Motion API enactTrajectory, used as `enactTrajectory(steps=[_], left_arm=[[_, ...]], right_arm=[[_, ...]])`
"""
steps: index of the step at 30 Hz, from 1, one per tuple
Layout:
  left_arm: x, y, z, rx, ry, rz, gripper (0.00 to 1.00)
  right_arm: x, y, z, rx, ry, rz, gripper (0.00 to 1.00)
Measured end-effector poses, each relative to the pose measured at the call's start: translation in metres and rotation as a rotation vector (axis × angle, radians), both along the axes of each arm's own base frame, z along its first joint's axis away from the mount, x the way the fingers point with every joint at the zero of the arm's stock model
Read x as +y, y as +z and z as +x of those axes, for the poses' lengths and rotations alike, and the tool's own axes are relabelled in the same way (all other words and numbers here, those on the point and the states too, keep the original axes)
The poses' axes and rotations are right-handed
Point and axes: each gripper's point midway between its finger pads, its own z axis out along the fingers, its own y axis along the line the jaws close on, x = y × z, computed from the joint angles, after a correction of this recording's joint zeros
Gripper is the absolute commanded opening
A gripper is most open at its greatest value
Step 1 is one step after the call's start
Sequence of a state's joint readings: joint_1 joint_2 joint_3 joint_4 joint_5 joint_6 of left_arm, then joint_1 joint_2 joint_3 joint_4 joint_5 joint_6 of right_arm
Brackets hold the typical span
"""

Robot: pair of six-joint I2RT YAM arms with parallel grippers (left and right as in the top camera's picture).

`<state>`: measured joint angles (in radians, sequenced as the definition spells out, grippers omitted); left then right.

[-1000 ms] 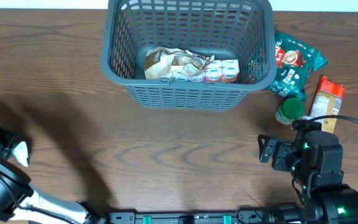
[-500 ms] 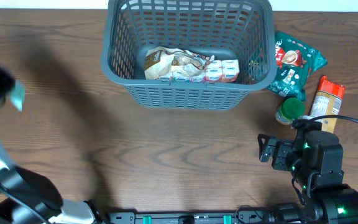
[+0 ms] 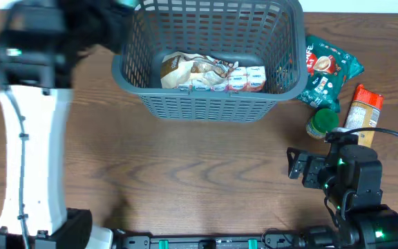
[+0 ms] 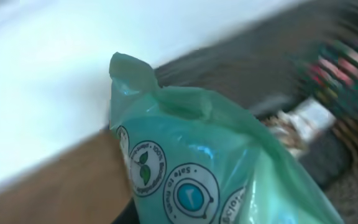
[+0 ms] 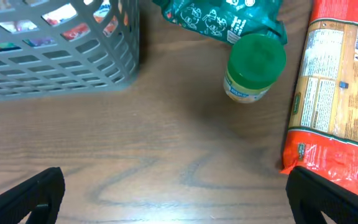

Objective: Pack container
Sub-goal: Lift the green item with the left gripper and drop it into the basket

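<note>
The grey slotted container (image 3: 206,104) stands at the back middle; inside lie a brown packet (image 3: 185,69) and a row of small white and red packs (image 3: 244,78). My left gripper (image 3: 112,10) is raised at the container's back left corner, blurred, and is shut on a pale green plastic packet (image 4: 216,168) that fills the left wrist view. Its fingers are hidden behind the packet. My right gripper (image 5: 179,199) is open and empty, low over the table in front of a green-lidded jar (image 5: 253,65).
To the right of the container lie a teal snack bag (image 3: 327,69), the green-lidded jar (image 3: 322,123) and an orange-red packet (image 3: 363,111). The left arm's white link (image 3: 33,152) stands tall over the table's left side. The container's corner (image 5: 55,68) shows in the right wrist view.
My left arm has swung up from the front left edge toward the container's back left corner, carrying the green packet. The right arm has not moved.
</note>
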<state>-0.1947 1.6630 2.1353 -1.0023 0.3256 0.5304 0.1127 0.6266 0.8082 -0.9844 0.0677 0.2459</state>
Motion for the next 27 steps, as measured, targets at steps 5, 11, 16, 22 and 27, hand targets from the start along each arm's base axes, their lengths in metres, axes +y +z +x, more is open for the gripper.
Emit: enactTrajectory(steps=[5,11,16,22,27], left_arm=[[-0.065,-0.01,0.0,-0.121,-0.278,0.163,0.07],[-0.101,-0.076,0.025,-0.054,-0.424,0.277,0.11],[-0.11,-0.156,0.048,0.104,-0.468,0.327,0.24],[-0.111,-0.204,0.053,0.207,-0.49,0.354,0.99],[-0.111,-0.199,0.052,0.199,-0.489,0.352,0.98]], right_arm=[[0.0,0.0,0.0,-0.003,0.0,0.0,0.99],[0.0,0.0,0.0,-0.003,0.0,0.0,0.99],[0.0,0.0,0.0,-0.003,0.0,0.0,0.99],[0.0,0.0,0.0,-0.003,0.0,0.0,0.99],[0.0,0.0,0.0,-0.003,0.0,0.0,0.99]])
